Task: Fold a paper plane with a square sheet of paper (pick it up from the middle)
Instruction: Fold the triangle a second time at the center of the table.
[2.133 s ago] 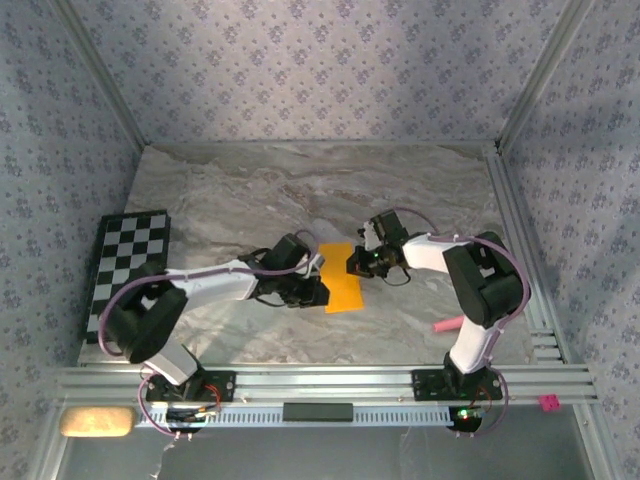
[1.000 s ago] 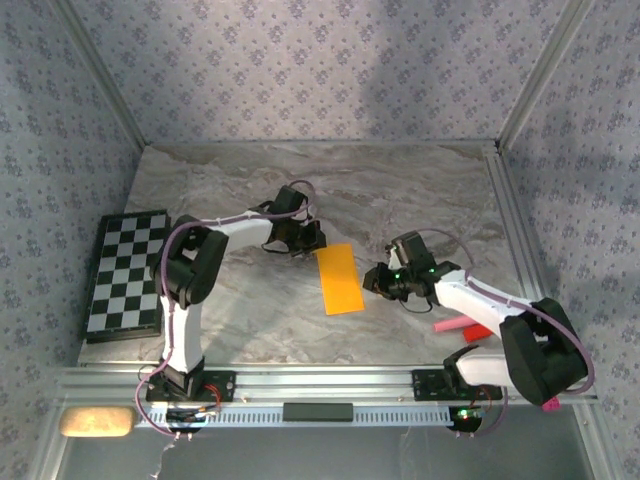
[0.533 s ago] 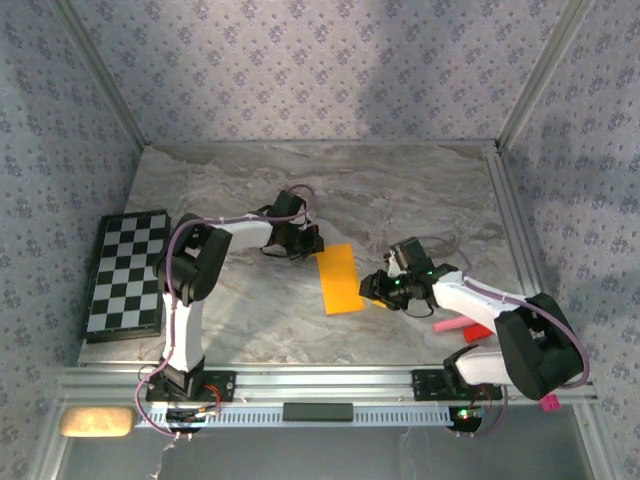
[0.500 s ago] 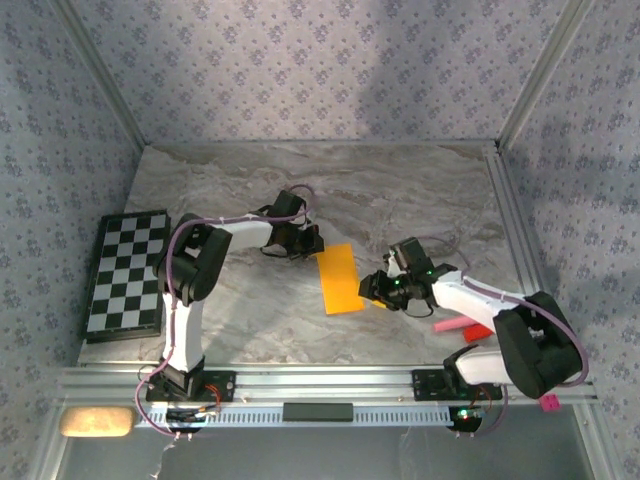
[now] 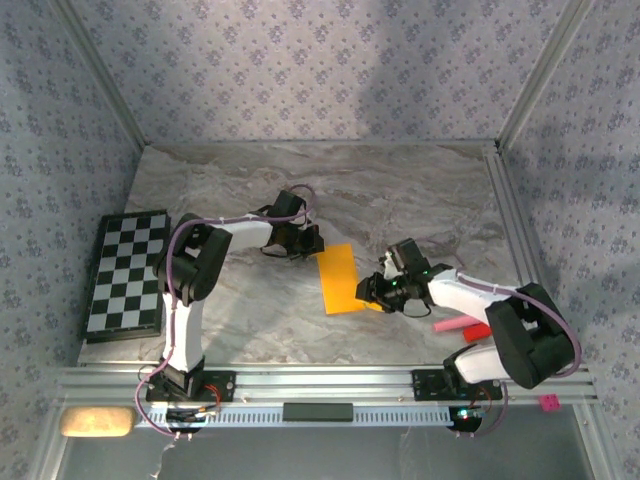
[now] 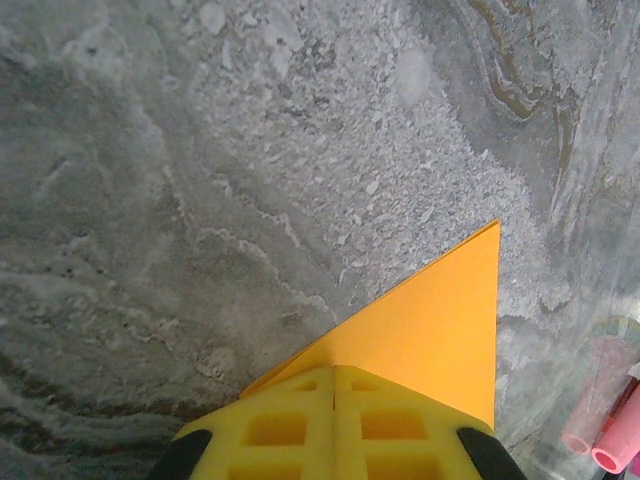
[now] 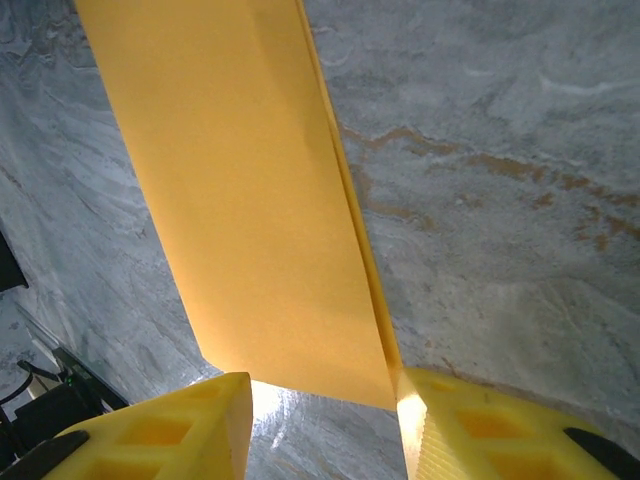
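Orange-yellow paper sheet (image 5: 339,279), folded oblong, lies on the grey marbled surface (image 5: 400,190); left gripper (image 5: 313,247), jaws together, at its 11 o'clock corner; right gripper (image 5: 371,293), jaws apart, straddles its 4 o'clock corner.

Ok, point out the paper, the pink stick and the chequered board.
paper (image 5: 340,280), top view, middle of the folded strip.
pink stick (image 5: 447,325), top view, its middle.
board (image 5: 127,272), top view, centre of the chequered face.
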